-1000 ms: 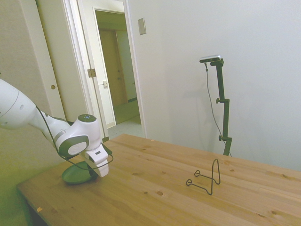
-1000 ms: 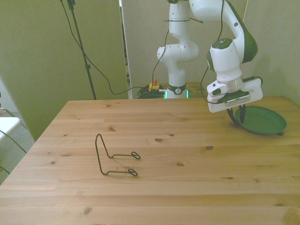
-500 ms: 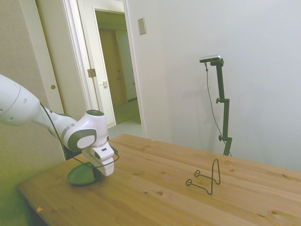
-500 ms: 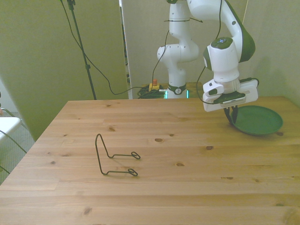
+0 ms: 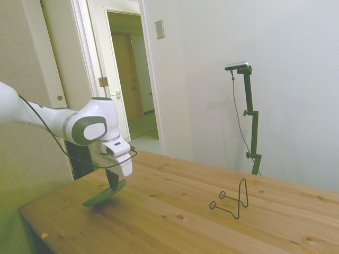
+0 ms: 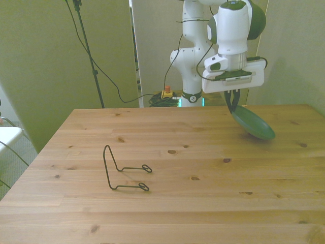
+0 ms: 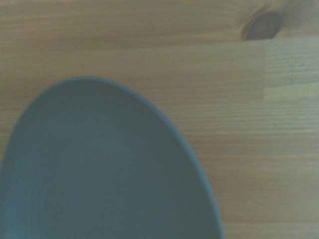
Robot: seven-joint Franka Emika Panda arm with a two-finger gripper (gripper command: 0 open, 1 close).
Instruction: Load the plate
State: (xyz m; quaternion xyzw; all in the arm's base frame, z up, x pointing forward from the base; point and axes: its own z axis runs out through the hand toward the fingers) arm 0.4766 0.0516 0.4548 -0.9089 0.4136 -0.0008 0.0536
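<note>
While the plate (image 6: 253, 123) is tilted, its low edge still on the table (image 6: 203, 203), carry it level toward the wire stand (image 6: 123, 169).
Gripper (image 6: 232, 104) fingers pinch its rim (grip looks thin); plate sits well apart from the stand, so move slowly.

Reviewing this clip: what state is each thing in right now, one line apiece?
plate: gripped at its rim, raised at one side, its low edge still on the table.
gripper: shut on the plate's edge.
wire stand: upright on the table, empty.
table: bears the wire stand and the plate's low edge.
door: open.
</note>
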